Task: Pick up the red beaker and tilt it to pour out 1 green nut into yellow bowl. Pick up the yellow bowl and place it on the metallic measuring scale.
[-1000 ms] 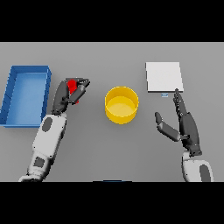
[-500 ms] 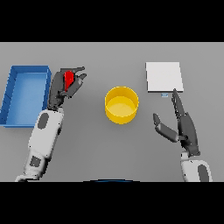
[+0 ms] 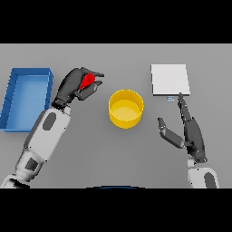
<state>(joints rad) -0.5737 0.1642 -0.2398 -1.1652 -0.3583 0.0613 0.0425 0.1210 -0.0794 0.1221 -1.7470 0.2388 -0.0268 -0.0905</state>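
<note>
Head view shows one red beaker (image 3: 87, 80), one yellow bowl (image 3: 126, 108), one metallic measuring scale (image 3: 169, 79) and one blue tray (image 3: 26, 98) on the grey table (image 3: 118, 154). The left hand (image 3: 74, 84) has its fingers and thumb curled round the red beaker, which shows only partly between them, and holds it between the tray and the bowl, just left of the bowl's rim. Whether the beaker is tilted cannot be told. No green nut can be made out. The bowl sits near the table's middle, apart from the scale at its upper right. The right hand (image 3: 190, 132) lies below the scale with fingers straight and relaxed, holding nothing.
</note>
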